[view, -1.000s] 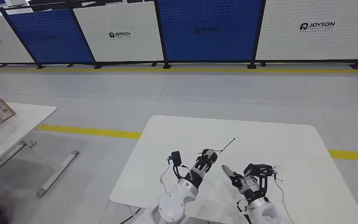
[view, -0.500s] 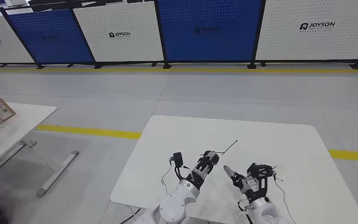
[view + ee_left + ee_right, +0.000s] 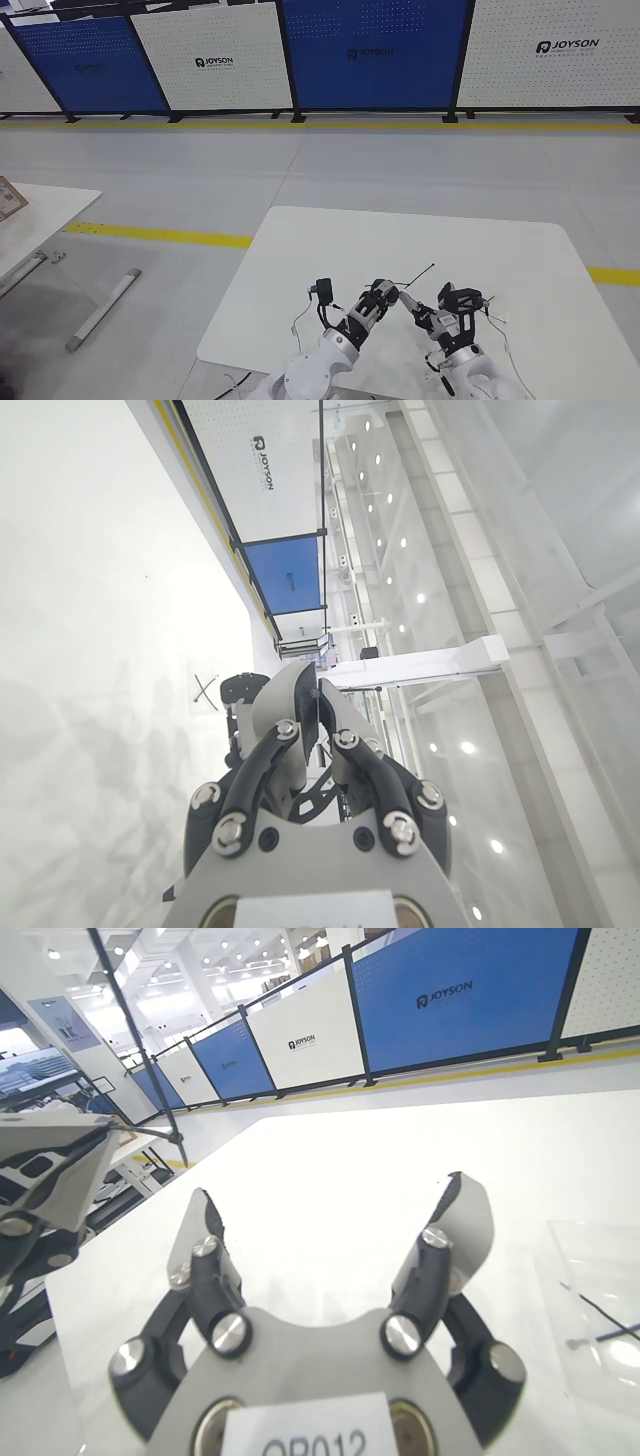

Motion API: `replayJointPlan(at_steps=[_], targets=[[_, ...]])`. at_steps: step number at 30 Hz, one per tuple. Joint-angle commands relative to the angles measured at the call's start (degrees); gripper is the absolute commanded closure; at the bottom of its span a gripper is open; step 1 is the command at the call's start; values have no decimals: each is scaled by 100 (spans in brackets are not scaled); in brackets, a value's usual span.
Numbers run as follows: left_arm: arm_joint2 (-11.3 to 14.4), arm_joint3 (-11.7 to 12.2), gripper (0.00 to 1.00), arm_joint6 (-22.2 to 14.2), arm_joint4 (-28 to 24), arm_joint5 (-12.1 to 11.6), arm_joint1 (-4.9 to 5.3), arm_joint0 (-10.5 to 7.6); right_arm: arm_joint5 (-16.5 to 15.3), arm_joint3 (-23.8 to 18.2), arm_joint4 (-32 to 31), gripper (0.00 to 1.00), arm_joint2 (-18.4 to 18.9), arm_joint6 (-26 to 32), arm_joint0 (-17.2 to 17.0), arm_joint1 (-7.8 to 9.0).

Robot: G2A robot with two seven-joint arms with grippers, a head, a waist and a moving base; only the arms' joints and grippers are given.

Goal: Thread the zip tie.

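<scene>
- Zip tie (image 3: 415, 276) pinched in left gripper (image 3: 316, 695), a second zip tie threaded through its head and slanting away over tabletop (image 3: 330, 240).
- Right gripper (image 3: 328, 1182), spread wide and empty, sits just beside that strap.

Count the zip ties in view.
4. One zip tie is pinched in the left gripper, with another threaded through its head; two more zip ties lie crossed on a clear sheet beside the right gripper. Others may be hidden.
</scene>
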Motion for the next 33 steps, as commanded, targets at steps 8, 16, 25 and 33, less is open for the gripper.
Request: replayJointPlan(at_steps=[8,16,25,33], targets=[[76,60,100,79,109,22,-26,-52,-124,-60,-35,67,-83,100,3,-13],[112,129,100,143,190,23,-46,-87,-220,-194,-90,64,-58,66,-102,-2],[166,183,100,204,322,24,-67,-114,-207,-285,-110,71,-32,55,-130,-4],[202,222,100,222,429,36,-79,-111,-195,-288,-144,71,-94,172,-76,-19]])
